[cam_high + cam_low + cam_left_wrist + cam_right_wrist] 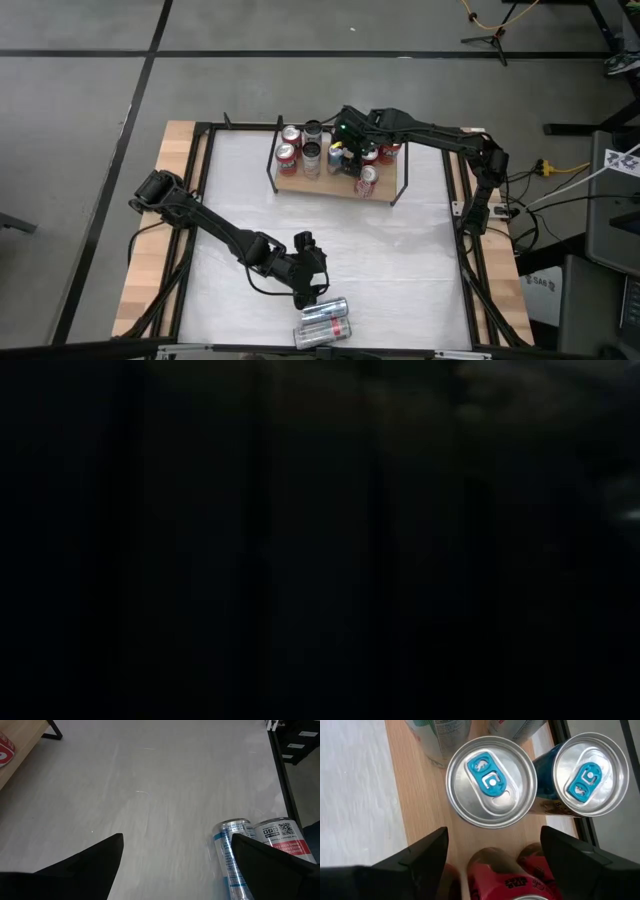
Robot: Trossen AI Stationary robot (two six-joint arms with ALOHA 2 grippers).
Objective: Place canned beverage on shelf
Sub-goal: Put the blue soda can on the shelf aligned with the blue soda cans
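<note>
Cans [312, 150] stand grouped on the shelf [335, 187] at the bench's [400, 250] far side; right tool [492, 852] spread wide directly above them, gripping nothing. Left tool [175, 855] open, empty, beside two lying cans [322, 320] near front edge
</note>
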